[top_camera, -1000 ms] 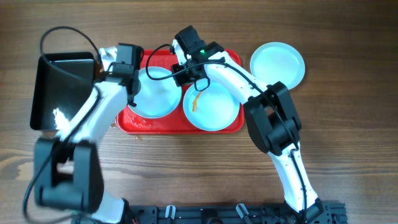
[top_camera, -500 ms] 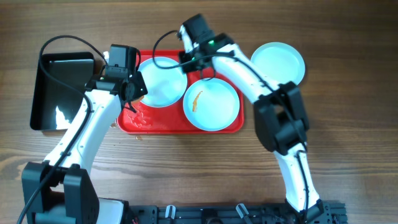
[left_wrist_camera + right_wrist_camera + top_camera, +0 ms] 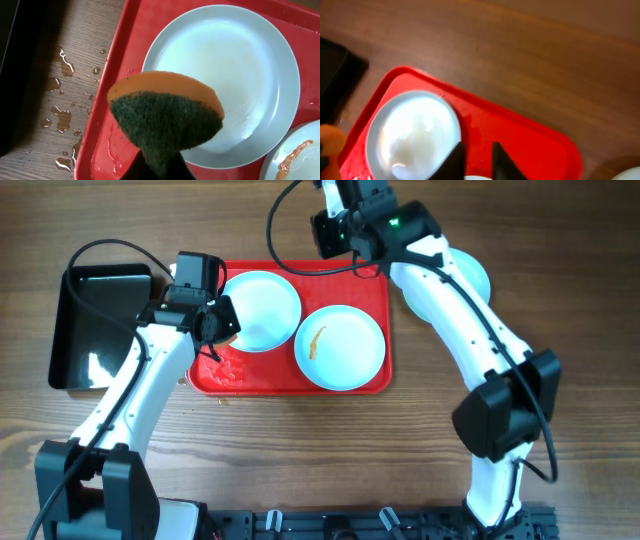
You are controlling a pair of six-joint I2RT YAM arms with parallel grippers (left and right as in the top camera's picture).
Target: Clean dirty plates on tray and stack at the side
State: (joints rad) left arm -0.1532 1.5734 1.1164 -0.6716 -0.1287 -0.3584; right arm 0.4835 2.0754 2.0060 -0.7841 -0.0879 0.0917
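Tray (image 3: 232, 372) centre; left plate (image 3: 262, 308), right plate (image 3: 340, 346) on it. Third plate (image 3: 481, 277) right of tray, bin (image 3: 95, 330) left. Sponge (image 3: 165, 120) over tray's left edge.

Two plates (image 3: 262, 308) filled most of the tray (image 3: 232, 372), leaving bare red only at its front left and back right corners. The left gripper (image 3: 213, 330), clamping a sponge (image 3: 165, 115), blocked the tray's left edge; the bin (image 3: 100, 325) stood beyond. The front of the desk (image 3: 300, 450) lay open.

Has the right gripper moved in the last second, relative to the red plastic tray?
Yes. In the overhead view the right gripper went from above the red rectangular plastic tray to beyond its far edge.
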